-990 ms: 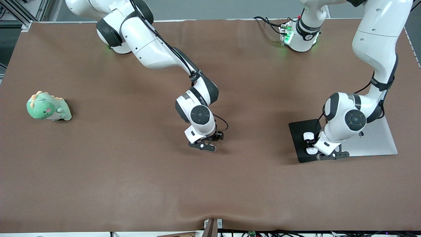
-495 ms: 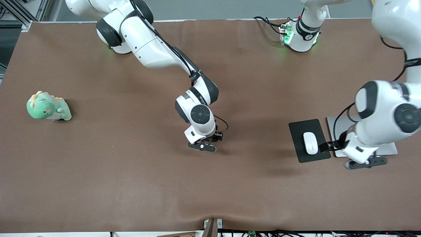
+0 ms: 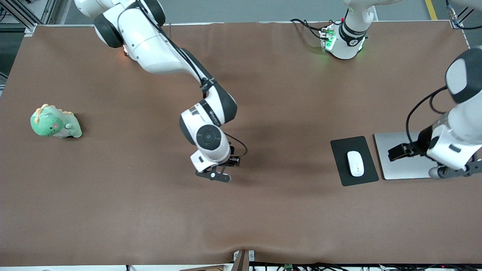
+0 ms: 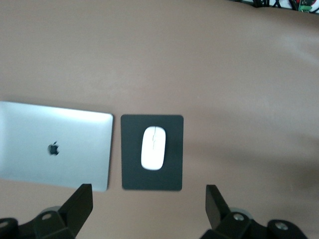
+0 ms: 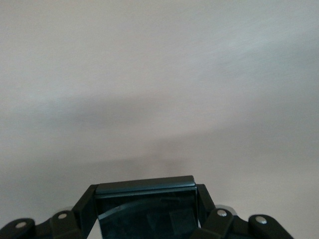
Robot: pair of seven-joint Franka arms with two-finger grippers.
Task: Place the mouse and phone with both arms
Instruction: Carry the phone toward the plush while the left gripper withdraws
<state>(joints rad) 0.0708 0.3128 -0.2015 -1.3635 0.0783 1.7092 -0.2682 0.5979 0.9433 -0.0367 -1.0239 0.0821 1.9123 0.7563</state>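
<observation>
1. Nearest the front camera, the right pincer [image 3: 224,170] hangs over the middle of the brown surface [image 3: 263,218], clamped tight on the phone [image 5: 145,201], a flat black slab gripped by its edges.
2. The white mouse [image 3: 355,163] lies along the middle of a black pad [image 3: 339,165], at about three o'clock from that pincer.
3. A closed silver laptop [image 3: 395,158] lies just beside the pad, toward the left arm's end.
4. The left pincer [image 4: 148,206] hovers over the laptop, spread wide and holding nothing.
5. A green dinosaur plush [image 3: 55,122] sits at nine o'clock, well apart.
</observation>
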